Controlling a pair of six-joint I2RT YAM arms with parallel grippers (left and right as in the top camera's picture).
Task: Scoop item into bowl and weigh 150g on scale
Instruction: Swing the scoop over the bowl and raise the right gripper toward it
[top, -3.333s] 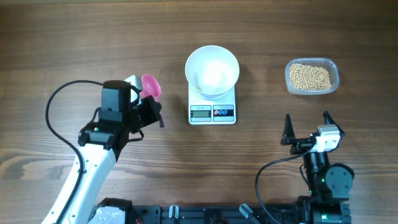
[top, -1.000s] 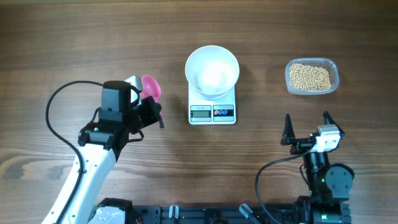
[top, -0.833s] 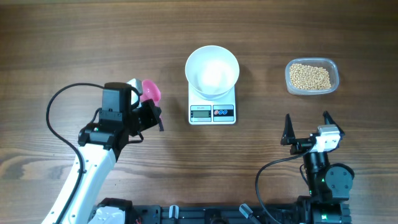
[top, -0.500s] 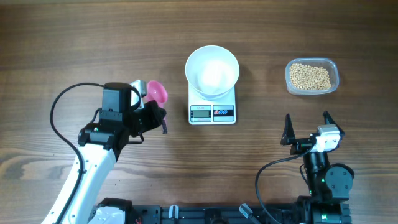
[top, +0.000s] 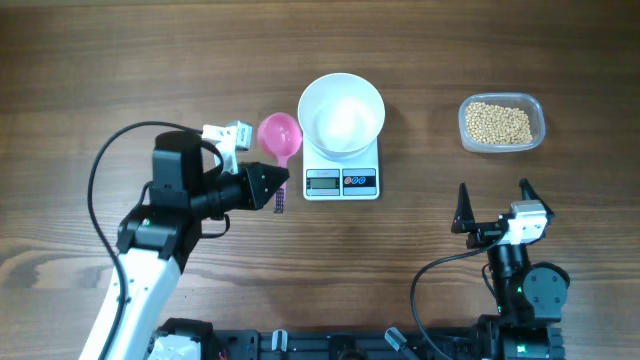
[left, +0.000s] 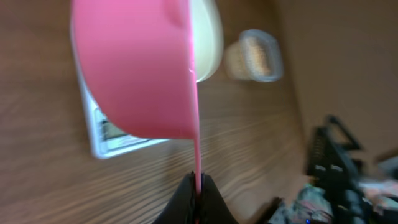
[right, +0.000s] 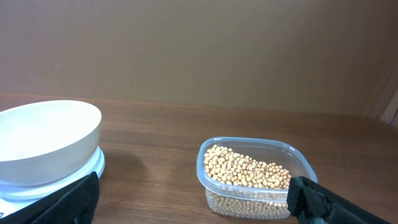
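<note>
A white bowl (top: 308, 98) stands empty on the white scale (top: 341, 182) at mid-table. Beige beans (top: 499, 123) fill a clear tub at the right. My left gripper (top: 276, 188) is shut on the thin handle of a pink scoop (top: 280, 134), which sits just left of the bowl. In the left wrist view the scoop (left: 134, 68) looms large in front of the bowl (left: 210, 37) and scale (left: 115, 134), with the jaws (left: 197, 186) pinching its handle. My right gripper (top: 493, 195) stands open near the front edge. It faces the beans (right: 245, 167) and the bowl (right: 46, 146).
The clear plastic tub (right: 214, 149) stands about a bowl's width right of the scale. A black cable (top: 100, 170) loops out left of my left arm. Bare wooden table lies between the scale and the right arm.
My left arm has swung right, carrying the pink scoop from further left to just beside the bowl. The right arm has not moved.
</note>
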